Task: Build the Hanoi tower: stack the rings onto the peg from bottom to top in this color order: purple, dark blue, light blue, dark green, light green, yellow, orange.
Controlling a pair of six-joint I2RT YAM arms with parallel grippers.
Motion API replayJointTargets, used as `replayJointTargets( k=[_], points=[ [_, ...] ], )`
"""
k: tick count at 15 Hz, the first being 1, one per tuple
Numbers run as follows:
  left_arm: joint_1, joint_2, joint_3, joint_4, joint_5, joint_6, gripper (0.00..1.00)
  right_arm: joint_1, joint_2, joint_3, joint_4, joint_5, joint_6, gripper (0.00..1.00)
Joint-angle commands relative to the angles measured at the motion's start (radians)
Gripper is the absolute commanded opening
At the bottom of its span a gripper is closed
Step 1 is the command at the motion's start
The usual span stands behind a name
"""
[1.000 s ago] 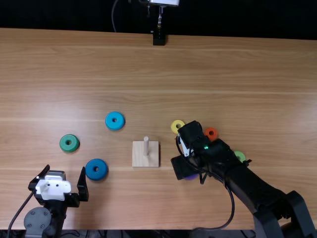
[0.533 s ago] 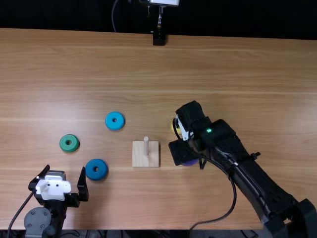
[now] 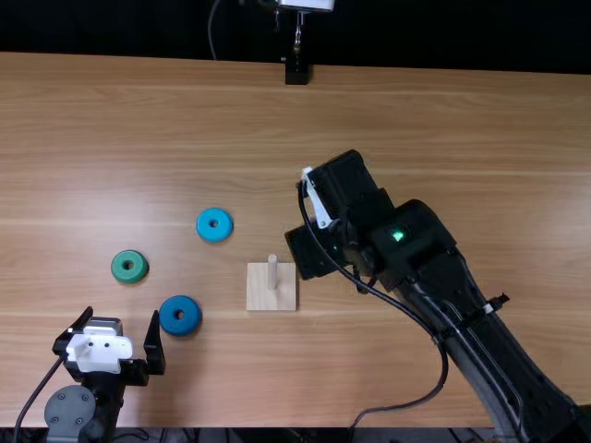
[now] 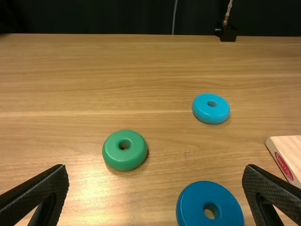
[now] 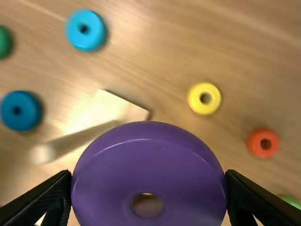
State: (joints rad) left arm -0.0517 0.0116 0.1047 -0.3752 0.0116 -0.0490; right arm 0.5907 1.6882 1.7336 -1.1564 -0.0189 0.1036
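The right gripper (image 3: pixel 319 203) has its fingers (image 5: pixel 49 197) pinching the purple ring (image 5: pixel 150 165) by opposite sides, near the peg (image 3: pixel 272 272). The peg stands upright on its base (image 3: pixel 261 295), bare of rings. Around these on the bench (image 3: pixel 416 111) lie the yellow (image 5: pixel 195 99), orange (image 5: pixel 254 141) and light green (image 5: pixel 291 201) rings on one side, the light blue (image 3: pixel 205 226), dark blue (image 3: pixel 168 318) and dark green (image 3: pixel 120 268) on the other. The left gripper (image 3: pixel 121 316) has its fingers spread wide, one tip just beside the dark blue ring.

Robotics lab: black arms (image 3: pixel 420 277), wooden table (image 3: pixel 443 111).
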Motion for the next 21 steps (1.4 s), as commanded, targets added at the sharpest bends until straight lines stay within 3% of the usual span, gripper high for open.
replayJointTargets(
  k=[1,5,11,21],
  points=[
    [0.004,-0.012,-0.105,-0.079,0.012,0.014,1.00,0.024,-0.013,0.101,-0.034,-0.003,-0.030,0.00],
    [0.004,-0.012,-0.105,-0.079,0.012,0.014,1.00,0.087,0.030,0.234,-0.115,-0.005,-0.039,0.00],
    [0.004,-0.012,-0.105,-0.079,0.012,0.014,1.00,0.139,0.076,0.234,-0.128,-0.003,-0.035,0.00],
    [0.004,-0.012,-0.105,-0.079,0.012,0.014,1.00,0.143,0.176,0.234,-0.113,-0.007,-0.032,0.00]
  ],
)
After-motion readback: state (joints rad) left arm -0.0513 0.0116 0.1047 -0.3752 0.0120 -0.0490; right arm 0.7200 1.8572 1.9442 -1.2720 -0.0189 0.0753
